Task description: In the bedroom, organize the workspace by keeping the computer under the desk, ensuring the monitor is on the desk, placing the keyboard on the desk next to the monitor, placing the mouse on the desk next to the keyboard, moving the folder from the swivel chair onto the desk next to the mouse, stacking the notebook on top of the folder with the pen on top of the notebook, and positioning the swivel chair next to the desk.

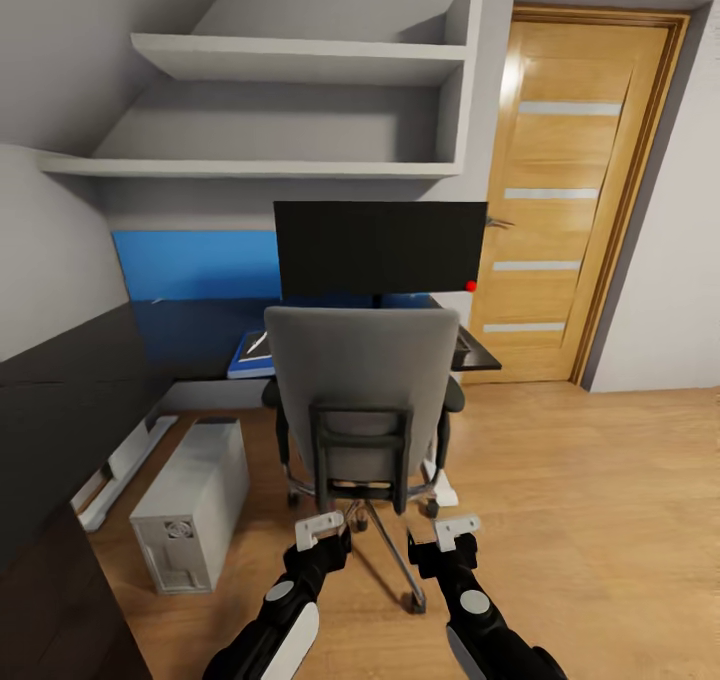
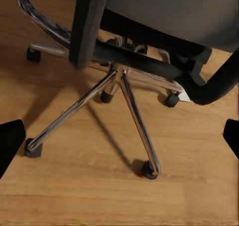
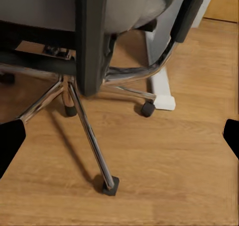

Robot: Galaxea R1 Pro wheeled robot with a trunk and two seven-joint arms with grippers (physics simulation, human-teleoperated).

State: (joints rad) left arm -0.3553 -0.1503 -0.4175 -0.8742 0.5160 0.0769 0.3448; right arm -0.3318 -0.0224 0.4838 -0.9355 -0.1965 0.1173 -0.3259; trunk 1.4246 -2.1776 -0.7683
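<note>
Computer (image 1: 193, 505) stands on the floor at far left, beside the dark worktop (image 1: 190, 345), not beneath it. A blue notebook (image 1: 250, 353) lies on the worktop edge, just left of the chair back. Swivel chair (image 1: 362, 400) sits centre, pulled up to the worktop, hiding the monitor's base. Your left hand (image 1: 322, 528) hovers low behind the chair base, fingers wide, holding nothing; your right hand (image 1: 455, 530) likewise, wide and empty.
</note>
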